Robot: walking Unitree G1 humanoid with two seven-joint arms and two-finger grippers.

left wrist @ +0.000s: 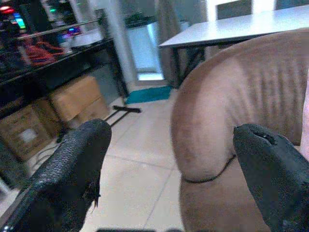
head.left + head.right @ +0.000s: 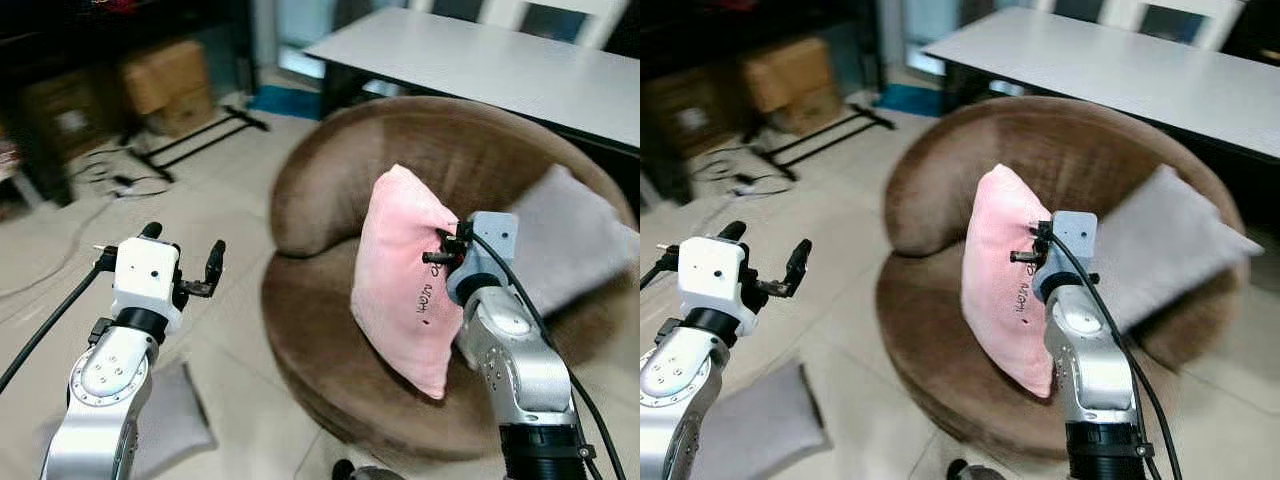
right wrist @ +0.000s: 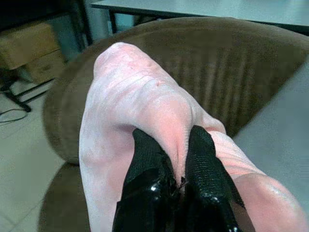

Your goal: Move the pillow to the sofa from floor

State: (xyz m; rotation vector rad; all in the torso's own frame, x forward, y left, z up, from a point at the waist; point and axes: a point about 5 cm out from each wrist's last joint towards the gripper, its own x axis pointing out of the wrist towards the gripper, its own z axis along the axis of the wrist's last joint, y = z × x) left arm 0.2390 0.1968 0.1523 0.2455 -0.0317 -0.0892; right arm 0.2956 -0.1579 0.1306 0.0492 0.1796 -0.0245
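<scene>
above the round brown sofa (image 2: 420, 150) hangs the pink pillow (image 2: 405, 275), held upright over the seat by the right tool (image 2: 440, 248) clamped on a fold of its edge. the right wrist view shows the fingers (image 3: 145, 169) pinching that fabric, while the head views show the left tool (image 2: 185, 265), fingers apart and holding nothing, over the floor beside the sofa.

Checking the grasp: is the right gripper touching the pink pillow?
Touching. The right wrist view shows the right gripper with both fingers pinched on a fold of the pink pillow.
</scene>
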